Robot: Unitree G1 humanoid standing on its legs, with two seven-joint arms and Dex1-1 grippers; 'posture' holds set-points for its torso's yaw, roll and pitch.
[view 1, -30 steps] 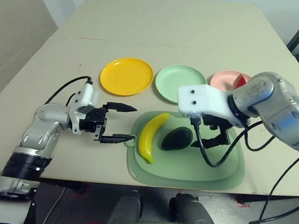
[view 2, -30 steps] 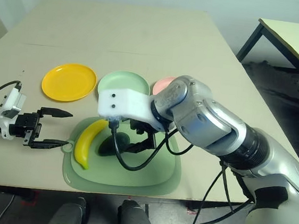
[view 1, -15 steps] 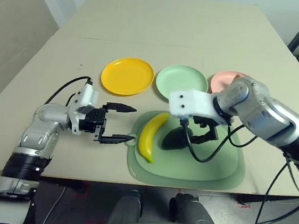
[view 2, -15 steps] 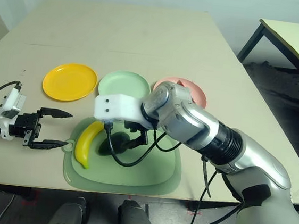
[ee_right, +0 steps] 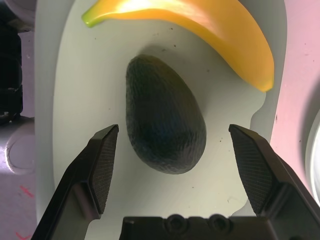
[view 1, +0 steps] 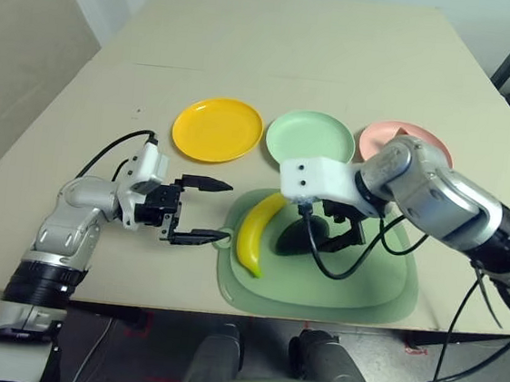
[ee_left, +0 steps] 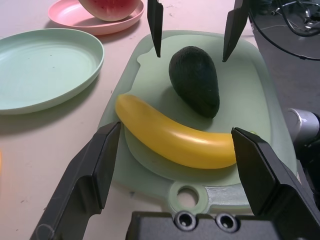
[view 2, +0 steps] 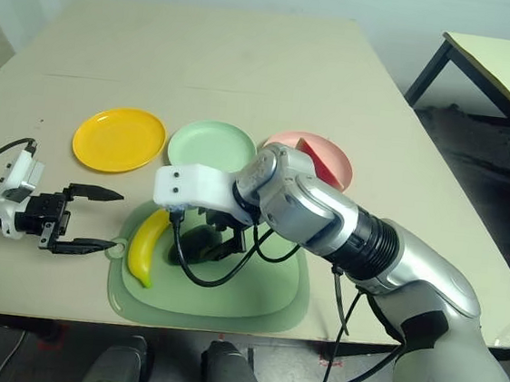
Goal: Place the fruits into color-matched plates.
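Observation:
The dark green avocado lies on the green mat, with the yellow banana just to its left. My right gripper hangs open right over the avocado, one finger on each side and neither touching it. My left gripper stands open beside the mat's left edge, facing the banana, with nothing in it. On the pale pink plate rests the red watermelon wedge. The yellow-orange plate and the mint green plate hold nothing.
The three plates stand in a row behind the mat, yellow at the left, green in the middle, pink at the right. A black cable loops from my right wrist over the mat. The table's front edge runs close below the mat.
My right gripper has moved left and down until it straddles the avocado, and the arm now covers less of the pink plate. The left arm has stayed still.

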